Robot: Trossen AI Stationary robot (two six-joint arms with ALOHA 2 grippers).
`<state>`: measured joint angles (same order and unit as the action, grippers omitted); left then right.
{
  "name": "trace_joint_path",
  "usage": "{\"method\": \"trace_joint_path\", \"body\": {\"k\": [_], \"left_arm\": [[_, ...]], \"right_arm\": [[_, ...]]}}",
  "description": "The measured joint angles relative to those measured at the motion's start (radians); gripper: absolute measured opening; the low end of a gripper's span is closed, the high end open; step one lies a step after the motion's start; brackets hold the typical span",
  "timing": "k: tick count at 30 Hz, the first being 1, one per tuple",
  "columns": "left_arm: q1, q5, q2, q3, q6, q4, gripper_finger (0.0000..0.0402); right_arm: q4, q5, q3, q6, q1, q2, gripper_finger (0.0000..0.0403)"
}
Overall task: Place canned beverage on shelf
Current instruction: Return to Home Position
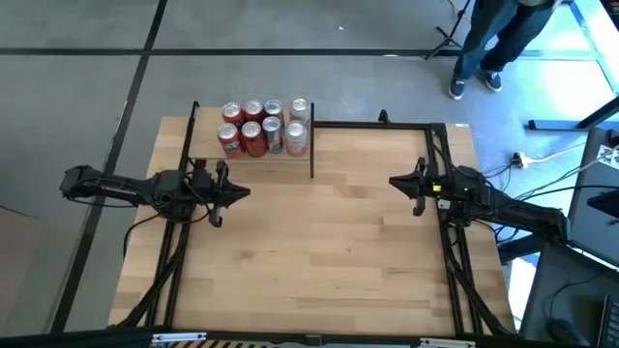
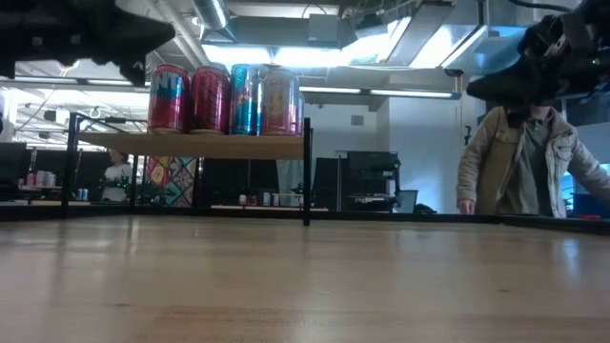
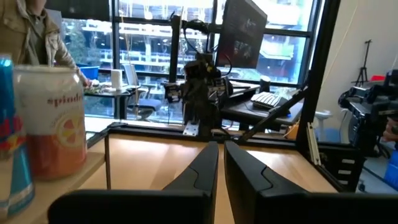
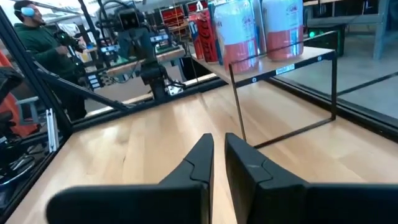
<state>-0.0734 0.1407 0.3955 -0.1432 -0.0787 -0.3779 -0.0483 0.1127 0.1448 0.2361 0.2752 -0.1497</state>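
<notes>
The shelf [image 1: 205, 145] stands on the table [image 1: 319, 261] at the far edge, toward the far-left corner. Eight cans [image 1: 263, 126] are on it, upright, in 2 rows of 4, packed close. Reds sit toward the table's left edge, then blue, then pale orange-and-white at the shelf's other end. In the low view the near row reads red, red, blue, orange.

L arm [image 1: 145, 188] hovers over the table's left edge, approx midway along it. L jaws are together w/ only a sliver between, empty, pointing in toward table centre. The cans sit on the far side of these jaws, near but apart and raised on the shelf board.

R arm [image 1: 484, 198] hovers over the right edge, opposite. R jaws are likewise together, empty, facing centre. Shelf and cans are well apart from them, across the table toward the far-left corner.

A person [image 2: 529, 157] in a tan jacket stands beyond the far edge, right side.
</notes>
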Motion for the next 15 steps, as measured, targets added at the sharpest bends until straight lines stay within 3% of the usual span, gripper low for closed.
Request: {"method": "trace_joint_path", "body": {"k": [11, 15], "left_arm": [[0.0, 0.034, -0.163, 0.132, -0.01, 0.004, 0.0022], [0.0, 0.034, -0.222, 0.135, -0.009, 0.093, 0.0022]], "right_arm": [[0.156, 0.0, -0.091, 0.001, 0.0, 0.0, 0.0028], [0.178, 0.0, -0.116, 0.006, 0.0, 0.0, 0.0028]]}}
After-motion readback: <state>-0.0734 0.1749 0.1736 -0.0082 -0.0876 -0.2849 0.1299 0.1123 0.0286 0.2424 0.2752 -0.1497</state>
